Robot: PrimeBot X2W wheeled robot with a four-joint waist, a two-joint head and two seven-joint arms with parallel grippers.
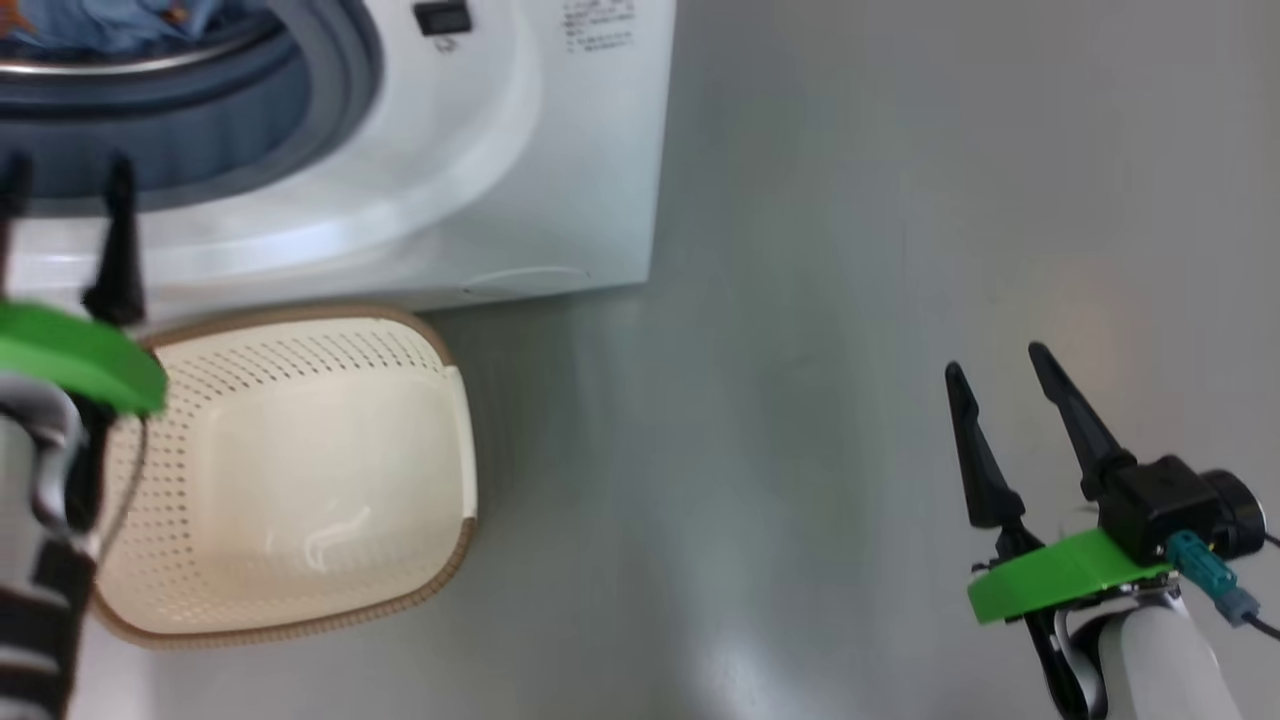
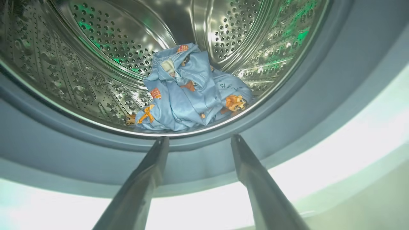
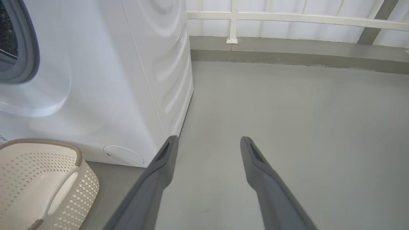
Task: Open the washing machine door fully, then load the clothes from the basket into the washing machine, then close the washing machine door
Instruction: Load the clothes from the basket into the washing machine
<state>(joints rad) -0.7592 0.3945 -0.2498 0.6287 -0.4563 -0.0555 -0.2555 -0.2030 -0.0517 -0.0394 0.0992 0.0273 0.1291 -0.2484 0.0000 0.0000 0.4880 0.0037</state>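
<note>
- The left hand (image 1: 68, 168) is seen raised at the left edge of the head view. Its two dark fingers (image 1: 120, 240) are pointed up the view and spread wide, with nothing between them.
- In the left wrist view the same fingers are shown well parted, and the gap between them is empty.
- The right hand (image 1: 995, 358) is held low at the lower right. Its fingers are parted, leaned slightly leftward, and empty.
- A green bracket (image 1: 1060, 575) is mounted behind the right hand, and the pale forearm (image 1: 1160, 660) is seen below it.
</note>
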